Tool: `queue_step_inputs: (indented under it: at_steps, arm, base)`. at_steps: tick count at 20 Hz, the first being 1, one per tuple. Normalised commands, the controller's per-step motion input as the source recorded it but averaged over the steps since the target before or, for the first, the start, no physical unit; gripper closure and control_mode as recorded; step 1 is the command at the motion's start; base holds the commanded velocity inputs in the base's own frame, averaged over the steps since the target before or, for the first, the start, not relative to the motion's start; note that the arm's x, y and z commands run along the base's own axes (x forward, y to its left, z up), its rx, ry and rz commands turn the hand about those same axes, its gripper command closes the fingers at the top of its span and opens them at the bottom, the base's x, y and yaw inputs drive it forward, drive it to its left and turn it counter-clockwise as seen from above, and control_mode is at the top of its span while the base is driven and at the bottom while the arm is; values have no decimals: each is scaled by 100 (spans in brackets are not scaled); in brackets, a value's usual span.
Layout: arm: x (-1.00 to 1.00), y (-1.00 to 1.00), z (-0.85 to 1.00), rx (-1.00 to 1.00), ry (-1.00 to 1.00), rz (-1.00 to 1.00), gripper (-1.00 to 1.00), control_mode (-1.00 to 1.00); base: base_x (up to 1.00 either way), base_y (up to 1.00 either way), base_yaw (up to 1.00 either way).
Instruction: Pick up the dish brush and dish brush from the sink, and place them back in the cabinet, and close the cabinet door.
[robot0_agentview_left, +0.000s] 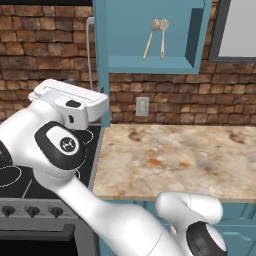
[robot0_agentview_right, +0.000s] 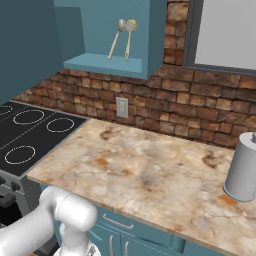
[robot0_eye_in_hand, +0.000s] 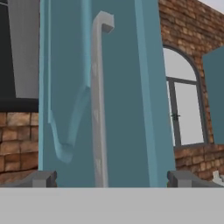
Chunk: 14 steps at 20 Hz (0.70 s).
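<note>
- Two fingertips (robot0_eye_in_hand: 43, 178) stand wide apart, jaws released, holding nothing, either side of the cabinet door (robot0_eye_in_hand: 122, 100) and its silver handle (robot0_eye_in_hand: 99, 105).
- Both dish brushes (robot0_agentview_left: 156, 37) already lean inside the cabinet (robot0_agentview_left: 150, 64).
- Left, by my judgement: swinging the door shut.

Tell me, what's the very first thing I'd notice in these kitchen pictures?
Probably the two dish brushes standing inside the open teal cabinet on the brick wall, above the marbled counter. Then the big white robot arm bending in front of the black stovetop. In the hand view the open gripper faces the cabinet door and its long silver handle.
</note>
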Motion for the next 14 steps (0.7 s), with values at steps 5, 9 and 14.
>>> queue_step_inputs:
  at_steps: [5, 9, 14]
  arm:
    - [10, -7, 0, 0, 0, 0, -100, -100]
    - [5, -15, 0, 0, 0, 0, -100, -100]
    - [5, -10, -3, 0, 0, 0, -100, -100]
  base:
    - [0, 0, 0]
    - [0, 0, 0]
    - [0, 0, 0]
